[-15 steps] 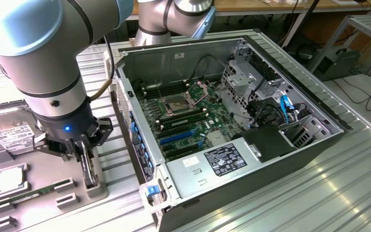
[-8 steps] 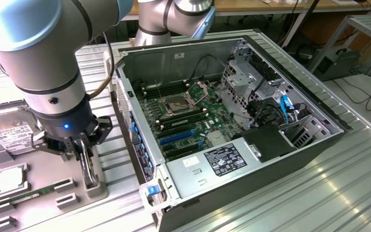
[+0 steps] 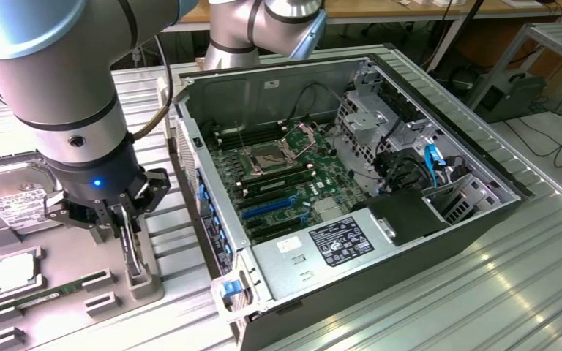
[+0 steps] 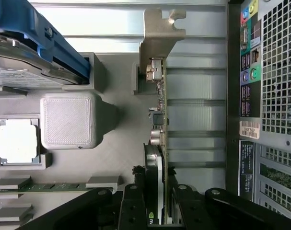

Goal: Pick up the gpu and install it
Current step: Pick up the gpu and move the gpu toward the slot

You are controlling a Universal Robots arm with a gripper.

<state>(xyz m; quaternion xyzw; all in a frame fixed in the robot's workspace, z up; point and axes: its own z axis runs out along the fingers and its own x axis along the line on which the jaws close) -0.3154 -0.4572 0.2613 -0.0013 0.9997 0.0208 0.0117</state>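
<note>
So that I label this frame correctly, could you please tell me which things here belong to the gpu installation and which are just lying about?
Part of the job: gpu, gripped by the end effector; open computer case; blue slots inside it.
Just lying about: hard drive; processor chip; memory stick, all on the grey holder tray.

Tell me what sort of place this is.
Probably a robotics lab set up for PC assembly: an open computer case, a grey parts tray holding components, and a robot arm above it.
</note>
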